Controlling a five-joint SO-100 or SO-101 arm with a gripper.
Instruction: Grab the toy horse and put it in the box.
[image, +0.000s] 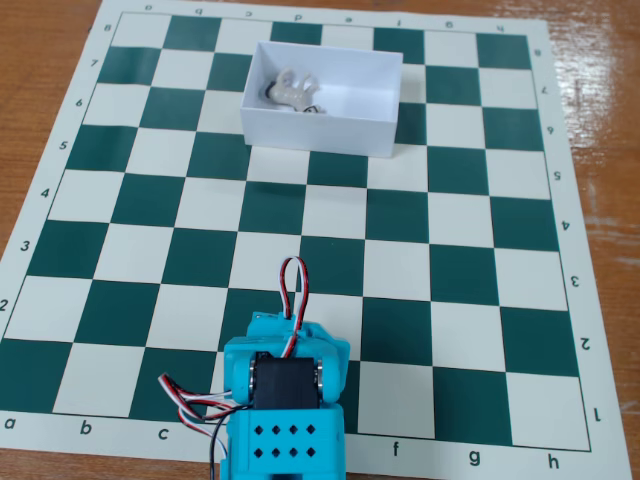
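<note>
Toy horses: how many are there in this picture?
1. The horse lies inside the box, toward its left end in the fixed view. The arm could hide something at the bottom.

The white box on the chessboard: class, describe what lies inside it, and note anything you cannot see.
Inside the box lies the toy horse, tipped over near its left end in the fixed view. The rest of the floor looks bare. The near wall hides a thin strip of floor behind it.

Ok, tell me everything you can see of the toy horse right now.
The toy horse is a tiny pale grey-white figurine, plastic by its look, with a dark patch at one end. It lies inside the white box, in the left part as the fixed view shows it, on the floor. Its exact pose is too small to tell. Nothing grips it.
</note>
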